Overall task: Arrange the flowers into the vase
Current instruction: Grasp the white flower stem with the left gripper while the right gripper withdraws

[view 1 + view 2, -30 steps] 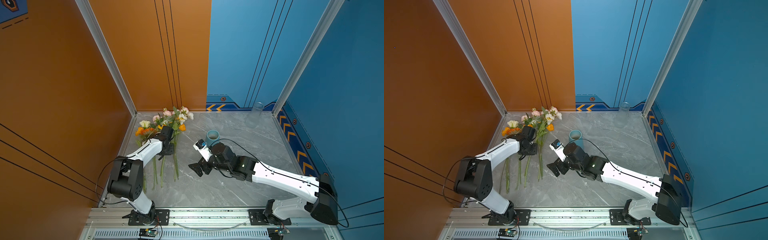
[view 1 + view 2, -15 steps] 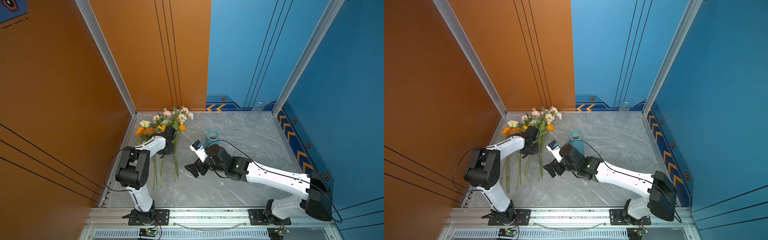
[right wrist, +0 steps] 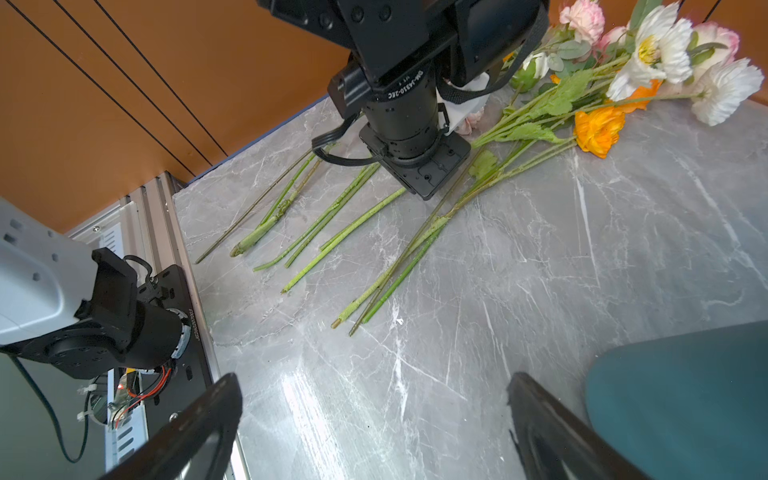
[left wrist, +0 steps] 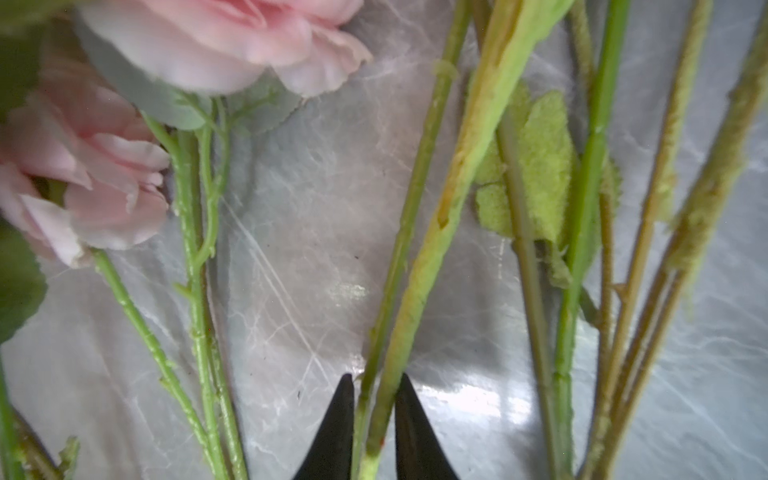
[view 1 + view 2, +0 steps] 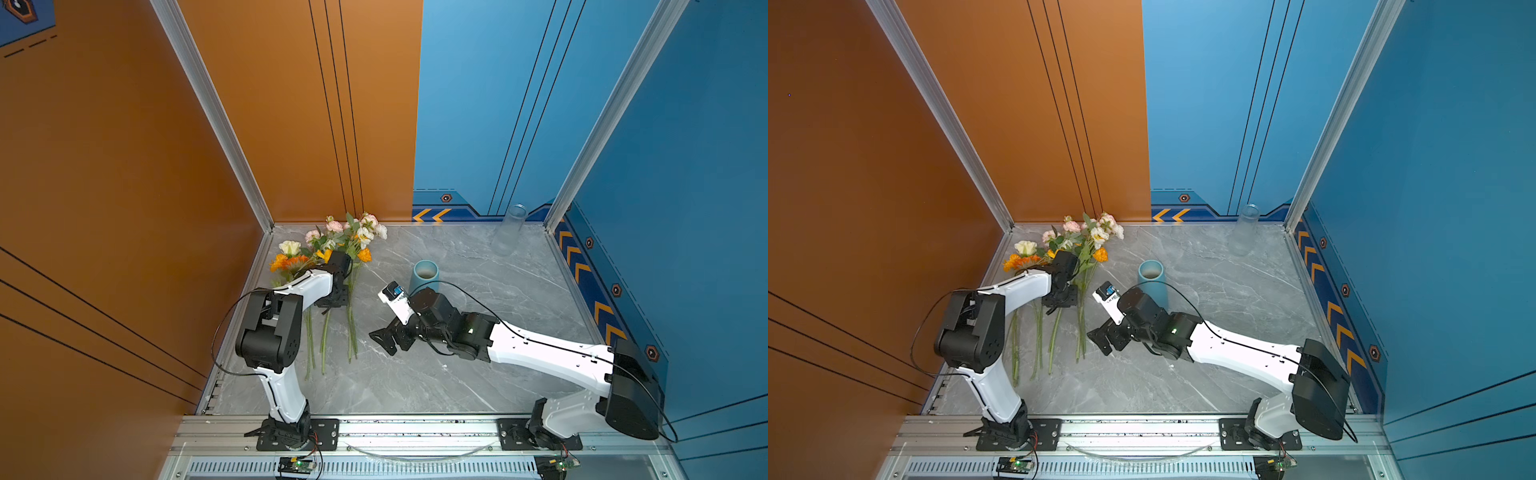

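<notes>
Now, low centre in a top view, R gripper (image 5: 388,338) hangs empty, jaws wide apart. Beyond, L gripper (image 4: 376,386) pinches two stems of the flowers (image 5: 363,235), lying flat left-centre: pickup step. Next prob. needs a clean lift, then stem-ends first into teal vase (image 5: 424,276), mid-frame.

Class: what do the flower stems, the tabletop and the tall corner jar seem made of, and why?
Flower stems: likely artificial, plastic with fuzzy flocking and moulded nubs. Tabletop: glossy grey marble or marble-look laminate; white veins, glare. Jar: clear glass or plastic; see-through.
</notes>
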